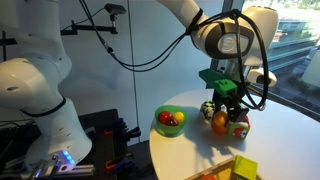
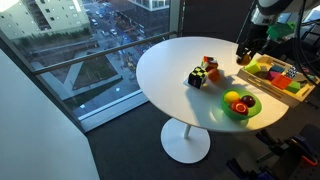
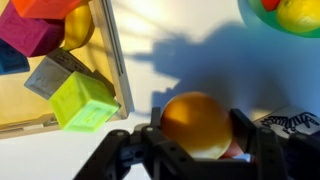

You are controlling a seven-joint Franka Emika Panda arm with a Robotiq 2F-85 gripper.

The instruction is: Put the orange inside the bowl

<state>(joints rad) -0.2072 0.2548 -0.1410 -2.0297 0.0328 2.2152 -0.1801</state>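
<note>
Tool (image 3: 197,133) clamped on orange (image 3: 192,113). Wrist view: bowl (image 3: 252,17) at 1 o'clock from tool, well apart, other fruit (image 3: 297,15) inside. Your carry likely heads that way.

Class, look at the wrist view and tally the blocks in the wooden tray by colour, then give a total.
Red-orange block: 1
Purple block: 1
Grey block: 1
Lime-green block: 1
Blue block, cut off by the picture's edge: 1
Total: 5
</note>
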